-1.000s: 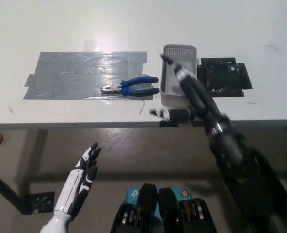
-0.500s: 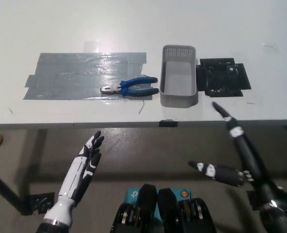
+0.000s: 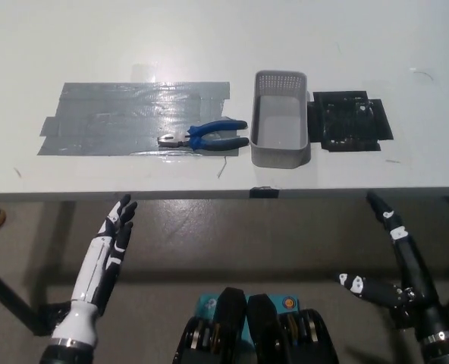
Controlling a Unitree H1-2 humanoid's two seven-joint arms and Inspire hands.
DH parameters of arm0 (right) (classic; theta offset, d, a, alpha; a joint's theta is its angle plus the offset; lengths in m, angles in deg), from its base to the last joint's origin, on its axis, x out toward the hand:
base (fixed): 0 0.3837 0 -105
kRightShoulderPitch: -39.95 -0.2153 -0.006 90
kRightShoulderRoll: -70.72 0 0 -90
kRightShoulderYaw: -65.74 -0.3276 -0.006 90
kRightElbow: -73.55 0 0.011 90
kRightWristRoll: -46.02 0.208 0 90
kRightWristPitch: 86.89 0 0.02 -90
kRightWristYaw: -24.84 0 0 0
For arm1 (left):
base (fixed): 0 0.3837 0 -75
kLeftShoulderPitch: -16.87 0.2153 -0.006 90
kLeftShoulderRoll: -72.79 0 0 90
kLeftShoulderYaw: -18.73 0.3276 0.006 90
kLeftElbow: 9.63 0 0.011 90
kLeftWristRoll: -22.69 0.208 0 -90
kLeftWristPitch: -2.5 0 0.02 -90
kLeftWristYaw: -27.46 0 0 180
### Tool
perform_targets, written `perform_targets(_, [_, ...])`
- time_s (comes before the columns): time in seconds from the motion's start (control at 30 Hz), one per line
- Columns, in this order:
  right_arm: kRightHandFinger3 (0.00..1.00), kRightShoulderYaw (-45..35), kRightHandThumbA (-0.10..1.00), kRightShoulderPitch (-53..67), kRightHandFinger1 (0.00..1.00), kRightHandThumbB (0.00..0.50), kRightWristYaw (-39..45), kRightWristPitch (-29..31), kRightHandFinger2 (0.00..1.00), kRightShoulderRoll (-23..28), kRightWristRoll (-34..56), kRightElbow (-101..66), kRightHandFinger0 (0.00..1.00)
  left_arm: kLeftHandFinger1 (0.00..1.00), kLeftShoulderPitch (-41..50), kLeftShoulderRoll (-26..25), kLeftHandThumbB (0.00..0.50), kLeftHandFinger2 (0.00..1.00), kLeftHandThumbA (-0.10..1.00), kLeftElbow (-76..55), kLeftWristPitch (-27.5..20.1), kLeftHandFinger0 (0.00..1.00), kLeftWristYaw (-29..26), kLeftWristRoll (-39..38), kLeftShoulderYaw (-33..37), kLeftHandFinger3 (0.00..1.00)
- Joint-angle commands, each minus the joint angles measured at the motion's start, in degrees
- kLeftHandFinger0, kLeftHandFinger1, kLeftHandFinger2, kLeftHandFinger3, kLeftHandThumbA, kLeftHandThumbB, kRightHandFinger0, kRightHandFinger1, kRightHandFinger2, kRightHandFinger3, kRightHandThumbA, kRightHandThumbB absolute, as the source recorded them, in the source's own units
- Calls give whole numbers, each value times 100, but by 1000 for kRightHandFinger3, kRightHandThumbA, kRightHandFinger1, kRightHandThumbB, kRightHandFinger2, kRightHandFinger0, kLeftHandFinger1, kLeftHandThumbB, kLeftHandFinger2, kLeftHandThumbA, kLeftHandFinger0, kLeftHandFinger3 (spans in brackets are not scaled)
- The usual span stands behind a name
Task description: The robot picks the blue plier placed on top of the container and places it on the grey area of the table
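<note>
One blue plier (image 3: 206, 136) lies flat on the one grey taped area (image 3: 126, 117) of the white table (image 3: 209, 38), just left of one empty grey container (image 3: 281, 121). One black mat (image 3: 352, 121) sits right of it. Below the table edge, the white left hand (image 3: 111, 244) and black right hand (image 3: 395, 265) hang open, holding nothing

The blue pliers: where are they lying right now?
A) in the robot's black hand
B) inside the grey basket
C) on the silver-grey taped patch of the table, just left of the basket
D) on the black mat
C: the blue pliers lie on the grey taped area, beside the empty basket; both the black right hand and the white left hand are open below the table edge.
</note>
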Motion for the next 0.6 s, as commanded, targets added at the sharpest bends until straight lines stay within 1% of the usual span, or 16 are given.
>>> perform_targets(0.0, [1000,78,1000,75,1000,199,151,388,1000,-51,156,-53,1000,1000,147,6,43,1000,1000,-254,-277,1000,-90,-80,-28,1000])
perform_targets(0.03, [1000,105,1000,108,1000,206,181,412,1000,-51,176,-40,1000,1000,182,-6,39,1000,1000,-275,-278,1000,-74,-90,-30,1000])
perform_targets(0.13, [1000,165,1000,215,1000,195,222,423,1000,-70,199,-37,1000,1000,291,-14,35,1000,1000,-328,-266,1000,-54,-100,-29,1000])
perform_targets(0.23, [1000,175,1000,298,1000,196,232,447,1000,-75,221,-52,1000,1000,367,2,34,1000,1000,-368,-251,1000,-51,-90,-11,1000])
perform_targets(0.27, [1000,178,1000,312,1000,196,229,490,1000,-60,196,-44,1000,1000,383,6,47,1000,1000,-372,-250,1000,-37,-113,-5,1000])
perform_targets(0.33, [1000,189,1000,350,1000,194,220,522,1000,-56,166,-57,1000,1000,433,14,53,1000,1000,-394,-240,1000,-37,-121,0,1000])
perform_targets(0.37, [1000,196,1000,358,1000,188,233,498,1000,-62,175,-74,1000,1000,446,6,67,1000,1000,-397,-230,1000,-47,-93,-3,1000])
perform_targets(0.57, [1000,208,1000,339,1000,210,272,514,1000,-55,230,-47,1000,1000,457,5,77,1000,1000,-385,-189,1000,-14,-184,-17,1000])
